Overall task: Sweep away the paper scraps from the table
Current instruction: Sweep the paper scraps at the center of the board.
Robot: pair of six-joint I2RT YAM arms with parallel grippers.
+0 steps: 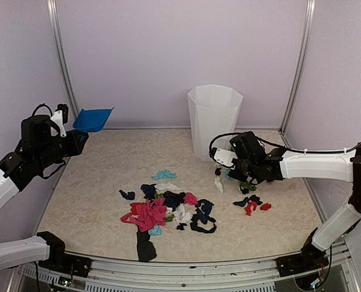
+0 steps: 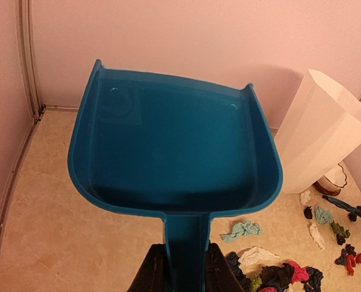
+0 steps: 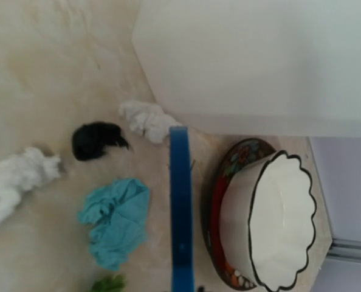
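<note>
Dozens of paper scraps (image 1: 168, 207), feather-light, soft and likely to skid, lie heaped at lower centre of the tabletop (image 1: 95, 176) with strays to the right, better pushed than pinched; the left pincer (image 2: 183, 271) grasps the blue dustpan (image 2: 174, 152) by its handle, the right pincer (image 1: 220, 164) is clenched.

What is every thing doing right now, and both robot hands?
Dustpan: empty, held up off table.
Left gripper: shut on dustpan handle.
Brush: held low over table.
Right gripper: shut on brush.
Scraps: scattered on table, unswept.
Bin: upright.
Bowl: upright, empty.
</note>
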